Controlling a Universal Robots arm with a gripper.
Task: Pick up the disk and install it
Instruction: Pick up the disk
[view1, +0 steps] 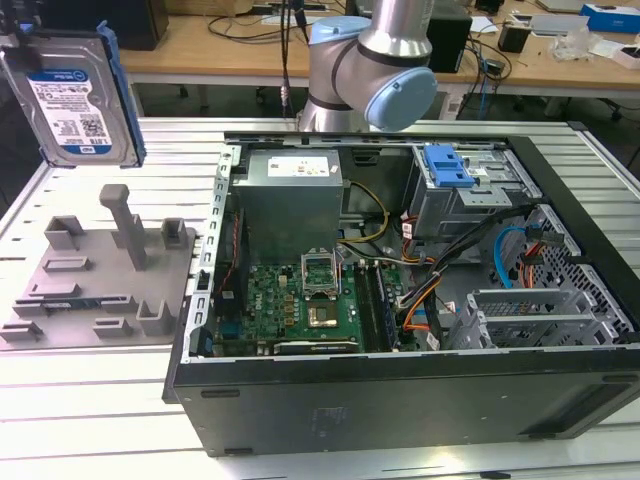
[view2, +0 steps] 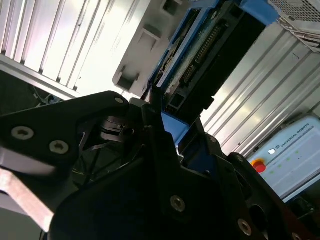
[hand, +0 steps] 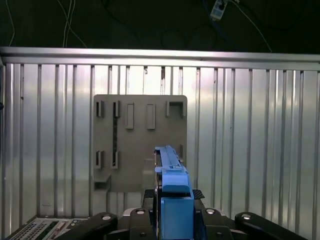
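Note:
The disk (view1: 75, 95), a silver hard drive with a white-and-blue label and a blue carrier frame, hangs upright in the air at the exterior view's far left, above the grey fixture plate (view1: 100, 270). In the first wrist view my gripper (hand: 174, 212) is shut on the disk (hand: 169, 162), which stands edge-on between the black fingers (hand: 140, 215) over the fixture plate (hand: 140, 145). The second wrist view has the disk (view2: 215, 45) with its connector edge showing, poking out past the black gripper body.
The open computer case (view1: 400, 400) lies on the slatted aluminium table (view1: 80, 400), at the exterior view's right of the fixture. Inside it are a grey power supply (view1: 290, 200), a motherboard (view1: 300, 300), cables and a drive cage with a blue tab (view1: 447, 165). The arm's base (view1: 370, 70) stands behind the case.

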